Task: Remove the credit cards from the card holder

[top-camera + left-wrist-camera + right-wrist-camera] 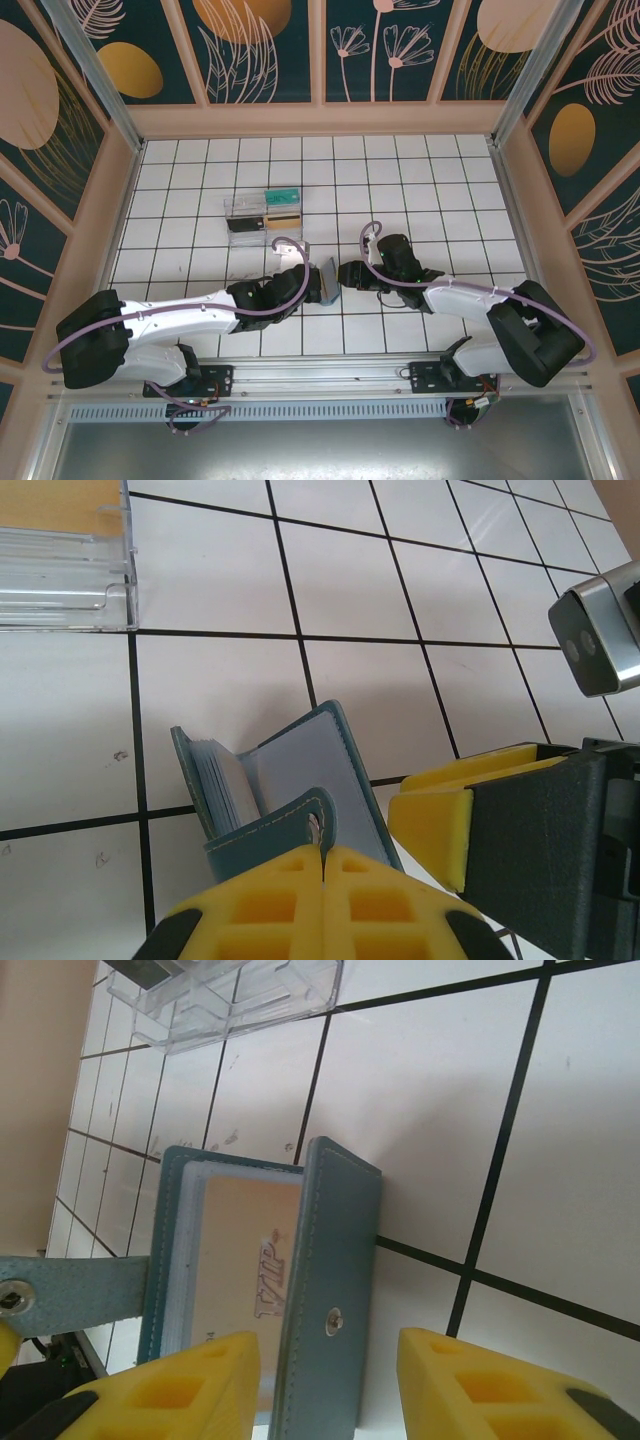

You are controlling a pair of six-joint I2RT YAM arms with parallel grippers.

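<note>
White tiled tabletop (420,190), floral walls (400,50) around. Left gripper (322,855) clamps shut on the strap (275,840) of the card holder (300,770). Right gripper (325,1352), jaws parted, straddles its cover (335,1250), gripping nothing. Orange-tan card (250,1250) sits inside the holder; teal card (283,194) lies in the clear box (243,212). Job partly done.

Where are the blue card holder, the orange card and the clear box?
card holder (335,1240), right wrist view, on its open cover.
orange card (240,1250), right wrist view, on its face.
clear box (60,590), left wrist view, on its near wall.
</note>
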